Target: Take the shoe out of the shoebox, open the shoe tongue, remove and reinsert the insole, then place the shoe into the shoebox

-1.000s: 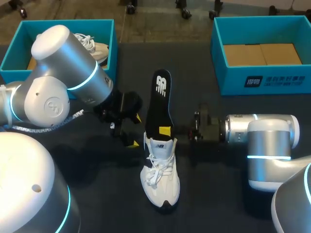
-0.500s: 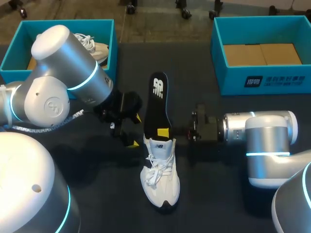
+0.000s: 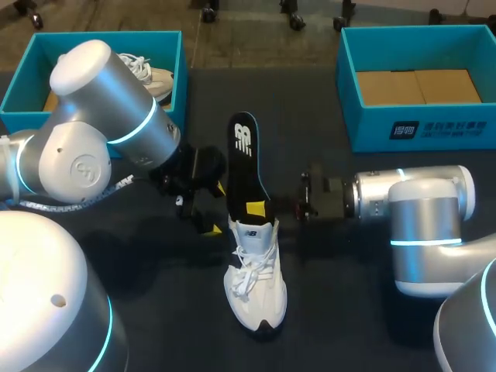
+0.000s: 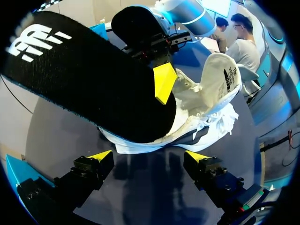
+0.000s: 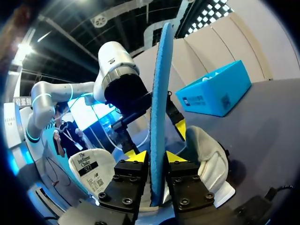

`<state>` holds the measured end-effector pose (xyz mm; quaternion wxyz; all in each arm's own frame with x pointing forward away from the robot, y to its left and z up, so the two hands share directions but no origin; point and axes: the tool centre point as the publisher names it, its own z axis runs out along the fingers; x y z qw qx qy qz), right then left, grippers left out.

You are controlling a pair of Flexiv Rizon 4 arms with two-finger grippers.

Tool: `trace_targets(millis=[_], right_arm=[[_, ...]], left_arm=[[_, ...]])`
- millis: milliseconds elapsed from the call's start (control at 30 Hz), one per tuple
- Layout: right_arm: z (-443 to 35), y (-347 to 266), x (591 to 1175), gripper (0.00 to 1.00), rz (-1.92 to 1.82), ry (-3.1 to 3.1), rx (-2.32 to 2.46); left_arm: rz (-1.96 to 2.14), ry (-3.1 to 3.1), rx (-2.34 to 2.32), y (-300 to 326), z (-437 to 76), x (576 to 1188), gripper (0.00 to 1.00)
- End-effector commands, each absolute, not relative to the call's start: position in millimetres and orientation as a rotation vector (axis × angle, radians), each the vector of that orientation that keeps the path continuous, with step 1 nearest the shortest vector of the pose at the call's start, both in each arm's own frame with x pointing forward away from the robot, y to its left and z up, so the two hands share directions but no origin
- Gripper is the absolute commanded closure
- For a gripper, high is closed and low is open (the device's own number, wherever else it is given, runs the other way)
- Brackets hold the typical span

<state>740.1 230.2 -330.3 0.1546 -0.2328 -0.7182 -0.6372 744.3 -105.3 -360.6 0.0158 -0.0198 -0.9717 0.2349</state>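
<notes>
1. The white shoe (image 3: 256,271) stands upright on its sole on the dark table (image 3: 333,310), about midway between the two arms. Its long axis runs from near to far: the toe points towards the robot and the heel away from it. The laces are loose on top.
2. The insole (image 3: 244,167) sticks up out of the shoe's opening at the heel end. Its lower end is in or at the opening. Its other end, with a white logo, points up and away from the robot and leans a little to the left. Its top face is black, and in the right wrist view its underside (image 5: 158,93) is blue and seen edge-on.
3. The right gripper (image 3: 260,209) comes in from the right, level with the shoe's opening. Its fingers are open to a narrow gap with the lower part of the insole loose between them.
4. The left gripper (image 3: 215,209) is just left of the shoe's heel and apart from it. Its fingers are spread wide and hold nothing. In its wrist view the shoe (image 4: 206,93) and the insole (image 4: 84,79) lie ahead of the open tips.
5. The left box (image 3: 101,35), blue, sits at the far left of the table, partly behind the left arm. A second white shoe (image 3: 151,74) lies in it.
6. The right box (image 3: 418,128), also blue, sits at the far right, well apart from the shoe. It holds brown cardboard (image 3: 418,85) laid flat on its floor.
</notes>
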Motion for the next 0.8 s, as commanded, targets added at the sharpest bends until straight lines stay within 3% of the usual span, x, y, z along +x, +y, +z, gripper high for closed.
trace_targets(millis=[33,233,533,567,667,800], right_arm=[[-324,234,746,0.75,-1.803,-2.084,-0.646],[-316,234,755,0.71,-1.808,-2.103,-0.625],[-311,236,766,0.76,-1.894,-2.049,-0.633],[-311,237,767,0.78,-1.9,-2.043,-0.641],[-312,237,768,1.0,-1.911,-2.025,-0.652],[-317,238,767,1.0,-1.894,-2.009,-0.662]], left_arm=[[0.732,-3.022,-0.063,-105,-362,744,0.0],[0.732,-3.022,-0.063,-105,-362,744,0.0],[0.732,-3.022,-0.063,-105,-362,744,0.0],[0.732,-3.022,-0.063,-105,-362,744,0.0],[0.732,-3.022,-0.063,-105,-362,744,0.0],[0.732,-3.022,-0.063,-105,-362,744,0.0]])
